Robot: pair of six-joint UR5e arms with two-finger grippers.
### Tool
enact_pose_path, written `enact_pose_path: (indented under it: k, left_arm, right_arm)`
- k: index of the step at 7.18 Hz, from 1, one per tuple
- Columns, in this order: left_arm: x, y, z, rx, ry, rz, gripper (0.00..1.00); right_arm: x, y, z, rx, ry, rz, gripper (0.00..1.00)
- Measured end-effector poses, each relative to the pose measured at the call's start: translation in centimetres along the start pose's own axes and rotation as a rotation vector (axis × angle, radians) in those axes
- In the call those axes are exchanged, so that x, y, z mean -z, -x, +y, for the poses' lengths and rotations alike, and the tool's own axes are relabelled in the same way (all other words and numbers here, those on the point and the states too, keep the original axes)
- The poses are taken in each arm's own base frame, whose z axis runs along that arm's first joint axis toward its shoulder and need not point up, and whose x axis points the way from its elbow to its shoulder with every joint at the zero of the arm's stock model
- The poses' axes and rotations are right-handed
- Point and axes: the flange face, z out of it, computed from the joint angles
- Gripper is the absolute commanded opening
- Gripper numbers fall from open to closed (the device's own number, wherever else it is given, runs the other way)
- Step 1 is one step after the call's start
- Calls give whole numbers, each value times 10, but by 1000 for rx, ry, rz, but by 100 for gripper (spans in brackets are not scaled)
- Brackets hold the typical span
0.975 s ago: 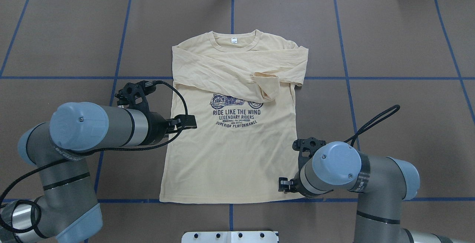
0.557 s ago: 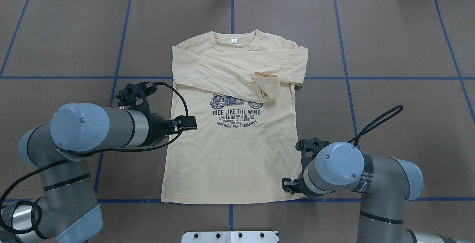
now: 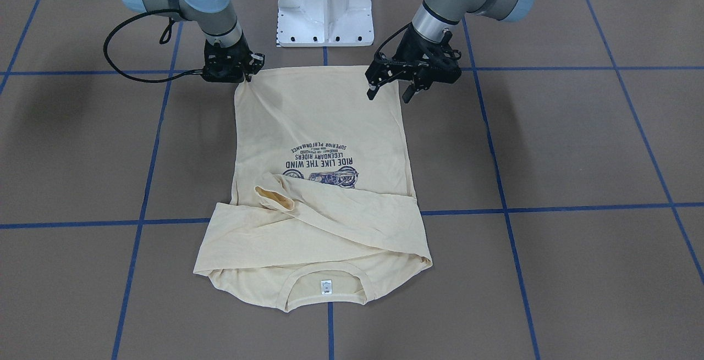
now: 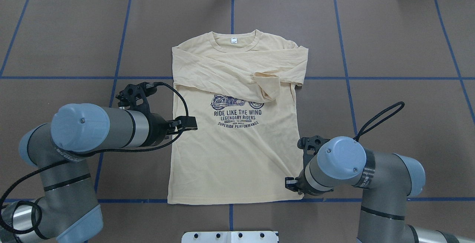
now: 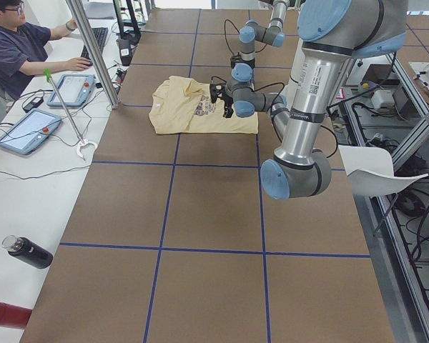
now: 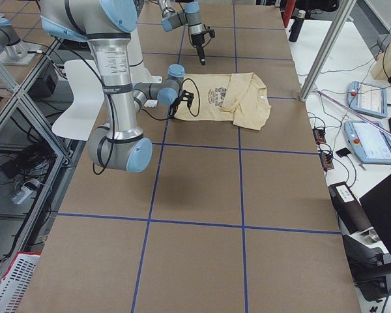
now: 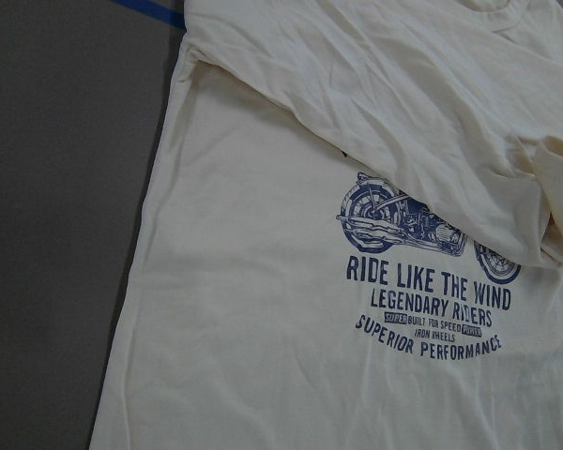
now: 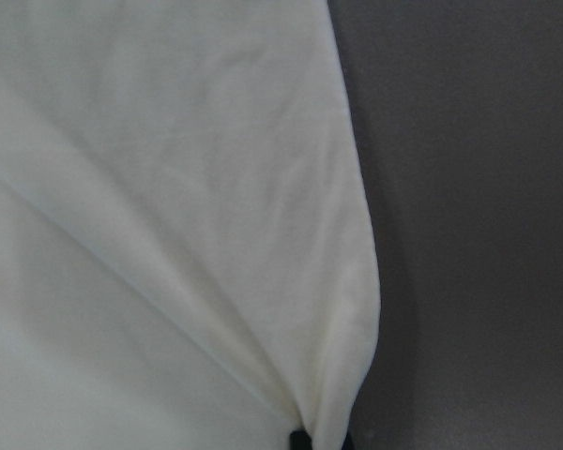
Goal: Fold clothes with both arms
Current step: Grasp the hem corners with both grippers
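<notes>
- T-shirt (image 4: 230, 154), pale cream-yellow, lay flat and chest-up in the middle of the brown surface (image 4: 389, 42). Its collar pointed away from the robot and its hem lay nearest the white pedestal base (image 3: 325, 8).
- Both sleeves (image 4: 237, 72) were folded across the chest. One cuff rested just above the navy motorcycle print (image 4: 237, 114), and the small white neck tag (image 4: 234, 40) showed inside the collar.
- The right gripper (image 3: 228, 71) sat low at the hem corner on the robot's right side, clenched on the cloth. In the right wrist view the fabric drew together into a pinched point at a black fingertip (image 8: 300, 439). In the front-facing view, creases ran from that corner up across the body.
- The left gripper (image 3: 388, 95) was spread wide, its two fingers (image 3: 373, 88) well apart, and it held nothing. It hung above the shirt's left side edge, clear of the cloth.
- The left wrist view looked down from above on the print and that side edge, with neither finger in it.
- The left arm (image 4: 92, 128) reached in level from the robot's left, and the right arm (image 4: 371, 172) bent down toward the hem.
- Blue tape lines (image 4: 345, 78) crossed the surface, and the hem lay right along the one closest to the robot.
</notes>
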Motion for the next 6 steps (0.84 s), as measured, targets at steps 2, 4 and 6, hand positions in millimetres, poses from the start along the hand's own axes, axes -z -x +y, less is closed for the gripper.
enact_pose_path:
  k: [2,4,6]
  left_arm:
    - [-1,1,0,0,1,-3,98]
    - [-5,4,8,0,13,-17,98]
    - [-20,11,43,9,66,-121,96]
  right_arm:
    - [9,1,-5,-8,8,-16,0]
    - [16,3,-5,-6,3,-30,0]
    - [26,7,-4,-1,-14,-49,0]
